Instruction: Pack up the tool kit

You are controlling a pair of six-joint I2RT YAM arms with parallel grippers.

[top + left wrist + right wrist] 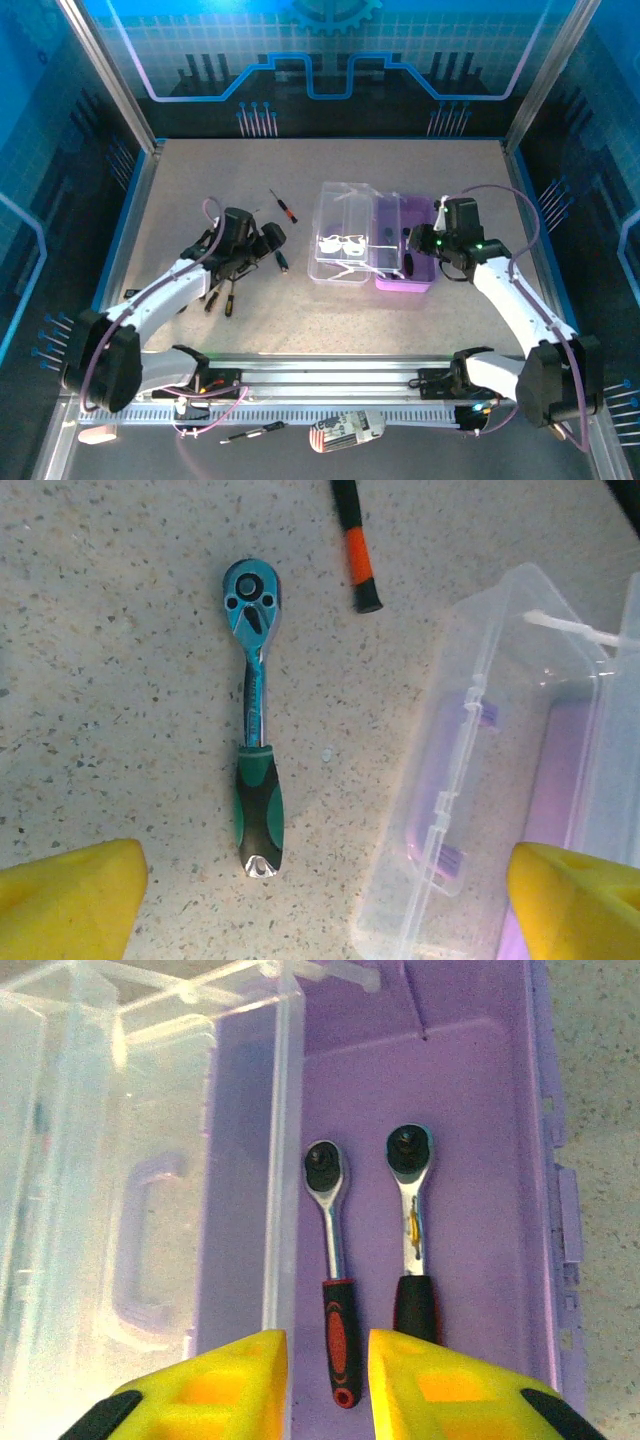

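The tool kit lies opened flat mid-table, its clear lid on the left and its purple base on the right. My right gripper hovers over the base, jaws a little apart. Below them a red-handled ratchet lies on the base floor, untouched, beside a black-handled ratchet. My left gripper is wide open above the table, left of the lid. A green-handled ratchet lies on the table ahead of it, nearer its left finger. A black-and-orange screwdriver handle lies beyond.
A thin screwdriver lies left of the lid. More small tools lie under the left arm. Blue walls enclose the table on three sides. Below the base rail rest a striped object and another screwdriver.
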